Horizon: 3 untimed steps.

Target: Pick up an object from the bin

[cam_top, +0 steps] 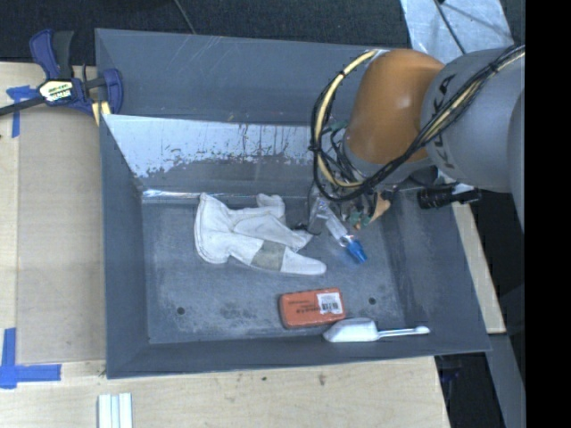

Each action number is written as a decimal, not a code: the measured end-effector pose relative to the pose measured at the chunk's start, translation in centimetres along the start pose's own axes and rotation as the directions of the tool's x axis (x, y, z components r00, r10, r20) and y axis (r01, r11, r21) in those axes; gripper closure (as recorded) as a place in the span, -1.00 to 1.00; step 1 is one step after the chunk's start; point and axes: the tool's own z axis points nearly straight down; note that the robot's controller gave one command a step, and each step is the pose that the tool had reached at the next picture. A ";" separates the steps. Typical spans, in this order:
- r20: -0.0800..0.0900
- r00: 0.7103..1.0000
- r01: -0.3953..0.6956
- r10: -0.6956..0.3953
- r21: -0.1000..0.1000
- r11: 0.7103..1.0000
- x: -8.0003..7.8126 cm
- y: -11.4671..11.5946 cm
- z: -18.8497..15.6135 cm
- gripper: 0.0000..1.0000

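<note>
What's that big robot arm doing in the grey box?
The robot arm reaches in from the right to pick something out of the grey bin. Its gripper is low down at the right edge of a crumpled white glove, with a small blue-tipped thing just beside it. Near the front wall lie an orange block with a barcode label and a white brush. Whether it has grabbed anything is not clear.

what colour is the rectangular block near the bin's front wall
The block is orange-red with a white barcode label, clearest in the camera view.
</note>
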 end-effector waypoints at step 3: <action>0.002 0.999 -0.053 0.053 0.001 0.999 0.9 3.7 1.4 -1.00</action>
